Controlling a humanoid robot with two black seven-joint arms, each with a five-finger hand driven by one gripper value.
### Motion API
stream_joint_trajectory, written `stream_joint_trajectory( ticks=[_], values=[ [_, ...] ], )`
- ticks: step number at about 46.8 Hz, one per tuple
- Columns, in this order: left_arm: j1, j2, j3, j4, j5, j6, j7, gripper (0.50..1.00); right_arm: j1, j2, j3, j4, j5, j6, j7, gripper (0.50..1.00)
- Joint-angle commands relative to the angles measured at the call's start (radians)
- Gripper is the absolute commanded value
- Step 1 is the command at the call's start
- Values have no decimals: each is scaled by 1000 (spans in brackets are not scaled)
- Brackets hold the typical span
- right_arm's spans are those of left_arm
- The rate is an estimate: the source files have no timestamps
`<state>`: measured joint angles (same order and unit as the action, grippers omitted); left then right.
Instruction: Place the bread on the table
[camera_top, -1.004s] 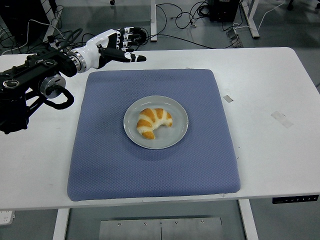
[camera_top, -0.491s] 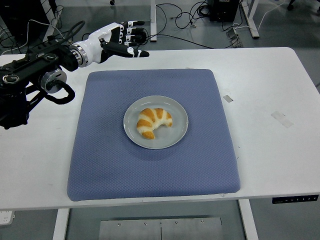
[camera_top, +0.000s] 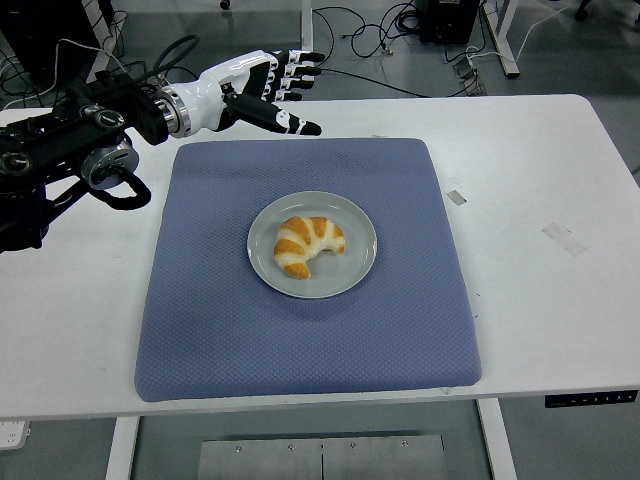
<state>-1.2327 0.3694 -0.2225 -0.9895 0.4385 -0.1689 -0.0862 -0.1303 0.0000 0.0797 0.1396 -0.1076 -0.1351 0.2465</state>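
With its fingers spread and empty, the left hand (camera_top: 262, 88) risks crushing the croissant (camera_top: 307, 244) or skidding the plate (camera_top: 355, 268) across the mat (camera_top: 210, 310).

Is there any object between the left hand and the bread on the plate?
No. The left hand is open above the far left corner of the blue mat. Between it and the bread on the plate lies only bare mat, so nothing visible blocks the way.
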Motion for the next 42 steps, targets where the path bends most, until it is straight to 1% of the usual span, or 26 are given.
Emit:
stream_joint_trajectory(
  ticks=[1, 8, 13, 18, 32, 42],
  values=[
    [1, 20, 5, -37, 26, 0, 0, 968, 0, 0, 0, 0, 0, 0, 0, 1000],
    [4, 68, 12, -116, 72, 0, 3, 968, 0, 0, 0, 0, 0, 0, -1, 1000],
    [-2, 108, 69, -178, 100, 0, 3, 968, 0, 0, 0, 0, 0, 0, 0, 1000],
    [-13, 129, 118, -208, 109, 0, 5, 968, 0, 0, 0, 0, 0, 0, -1, 1000],
    [-24, 151, 219, -213, 117, 0, 6, 968, 0, 0, 0, 0, 0, 0, 0, 1000],
    [-45, 141, 262, -213, 117, 0, 8, 960, 0, 0, 0, 0, 0, 0, -1, 1000]
  ],
)
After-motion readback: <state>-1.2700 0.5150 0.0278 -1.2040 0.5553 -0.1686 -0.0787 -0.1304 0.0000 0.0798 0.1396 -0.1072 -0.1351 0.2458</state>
